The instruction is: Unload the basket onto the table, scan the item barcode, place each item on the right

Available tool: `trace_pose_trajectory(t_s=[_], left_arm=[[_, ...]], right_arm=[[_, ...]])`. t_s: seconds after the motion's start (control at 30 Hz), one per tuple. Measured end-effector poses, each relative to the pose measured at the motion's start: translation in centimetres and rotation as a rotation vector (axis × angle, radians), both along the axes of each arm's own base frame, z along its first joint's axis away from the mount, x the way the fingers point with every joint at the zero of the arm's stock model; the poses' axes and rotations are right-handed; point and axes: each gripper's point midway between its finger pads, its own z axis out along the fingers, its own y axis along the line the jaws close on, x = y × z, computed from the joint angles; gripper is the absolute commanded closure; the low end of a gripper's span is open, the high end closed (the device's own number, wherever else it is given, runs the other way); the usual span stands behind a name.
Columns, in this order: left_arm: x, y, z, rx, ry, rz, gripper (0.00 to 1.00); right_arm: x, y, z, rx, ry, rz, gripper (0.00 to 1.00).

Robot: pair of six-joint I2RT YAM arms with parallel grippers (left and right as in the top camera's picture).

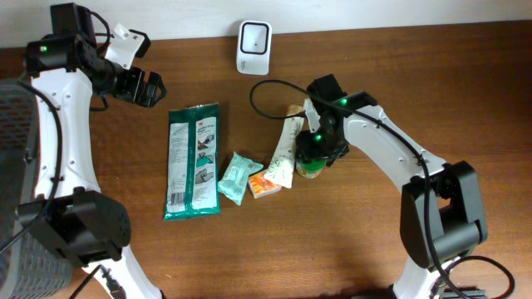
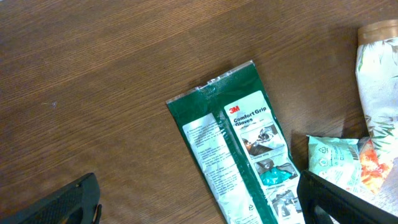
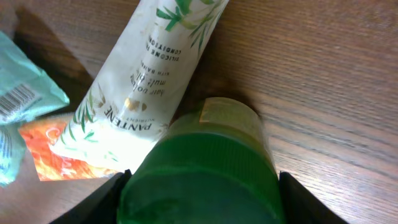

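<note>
**Right claw over the jar lid; left claw wide and idle**

Your right gripper [image 1: 317,148] is down on the jar [image 1: 309,169], right of centre on the table [image 1: 374,257]; in the wrist view its two fingers [image 3: 102,200] flank the green lid [image 3: 202,177], one on each side and hard up to its rim. I cannot tell whether they are clamped on it or only just beside it (the view is too close to show a gap).

The jar stands upright, just beside the lower end of the white tube [image 1: 286,149]; the tube lies aslant with that end over the orange packet [image 1: 263,188]. A teal packet [image 1: 238,177] sits next to the orange one; the green gloves pack [image 1: 193,162] lies flat farther left, label up.

The scanner [image 1: 253,46] is at the table's far edge, well apart from the jar.

Your left gripper [image 1: 143,85] hangs at the far left with its claw spread wide, holding nothing; the gloves pack shows between its fingers in the wrist view.
</note>
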Motion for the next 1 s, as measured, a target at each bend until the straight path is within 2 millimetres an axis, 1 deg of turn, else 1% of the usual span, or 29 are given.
trace_pose_trajectory(t_s=[0.03,0.1,0.17,0.2,0.23,0.3,0.33,0.37,0.4,0.43,0.47,0.53,0.6,0.63,0.7,0.73,0.77,0.8,0.83,0.87,0.9,0.93,0.97,1.0], left_arm=[[0.0,0.0,0.0,0.0,0.0,0.0,0.01],[0.0,0.0,0.0,0.0,0.0,0.0,0.01],[0.0,0.0,0.0,0.0,0.0,0.0,0.01],[0.0,0.0,0.0,0.0,0.0,0.0,0.01],[0.0,0.0,0.0,0.0,0.001,0.0,0.01],[0.0,0.0,0.0,0.0,0.0,0.0,0.01],[0.0,0.0,0.0,0.0,0.0,0.0,0.01],[0.0,0.0,0.0,0.0,0.0,0.0,0.01],[0.0,0.0,0.0,0.0,0.0,0.0,0.01],[0.0,0.0,0.0,0.0,0.0,0.0,0.01],[0.0,0.0,0.0,0.0,0.0,0.0,0.01],[0.0,0.0,0.0,0.001,0.0,0.0,0.01],[0.0,0.0,0.0,0.0,0.0,0.0,0.01],[0.0,0.0,0.0,0.0,0.0,0.0,0.01],[0.0,0.0,0.0,0.0,0.0,0.0,0.01],[0.0,0.0,0.0,0.0,0.0,0.0,0.01],[0.0,0.0,0.0,0.0,0.0,0.0,0.01],[0.0,0.0,0.0,0.0,0.0,0.0,0.01],[0.0,0.0,0.0,0.0,0.0,0.0,0.01],[0.0,0.0,0.0,0.0,0.0,0.0,0.01],[0.0,0.0,0.0,0.0,0.0,0.0,0.01],[0.0,0.0,0.0,0.0,0.0,0.0,0.01],[0.0,0.0,0.0,0.0,0.001,0.0,0.01],[0.0,0.0,0.0,0.0,0.001,0.0,0.01]], right_arm=[[-0.1,-0.1,0.2,-0.003,0.001,0.0,0.65],[-1.0,-0.5,0.3,-0.018,0.045,-0.003,0.67],[-1.2,-0.5,1.3,-0.008,0.083,-0.008,0.67],[-1.2,0.1,3.0,0.045,0.11,0.008,0.67],[-0.4,1.0,4.8,0.102,0.082,0.031,0.67],[0.5,2.9,8.4,0.225,0.033,0.111,0.66],[0.4,3.9,9.3,0.291,0.024,0.154,0.66],[-0.1,5.2,10.5,0.394,0.022,0.212,0.66],[-0.8,6.9,12.1,0.54,0.023,0.28,0.66],[-1.3,8.1,13.5,0.648,0.011,0.338,0.66],[-2.1,9.9,16.4,0.852,-0.014,0.413,0.66],[-2.4,10.9,19.0,1.016,-0.043,0.463,0.66],[-2.5,11.5,21.2,1.146,-0.065,0.493,0.67],[-2.6,11.6,22.1,1.199,-0.053,0.49,0.68],[-2.7,11.7,22.8,1.239,-0.043,0.487,0.71],[-2.5,11.7,22.8,1.238,-0.062,0.499,0.71],[-2.0,11.8,22.3,1.2,-0.092,0.509,0.71],[-0.7,11.6,20.3,1.07,-0.135,0.494,0.71],[1.0,11.4,18.0,0.897,-0.187,0.463,0.71],[2.2,11.2,16.6,0.792,-0.225,0.442,0.71],[5.3,10.4,14.0,0.537,-0.343,0.402,0.71],[7.4,9.6,12.9,0.366,-0.428,0.365,0.71],[11.3,9.0,13.3,0.179,-0.608,0.312,0.71],[14.3,8.4,14.3,0.045,-0.758,0.268,0.68]])
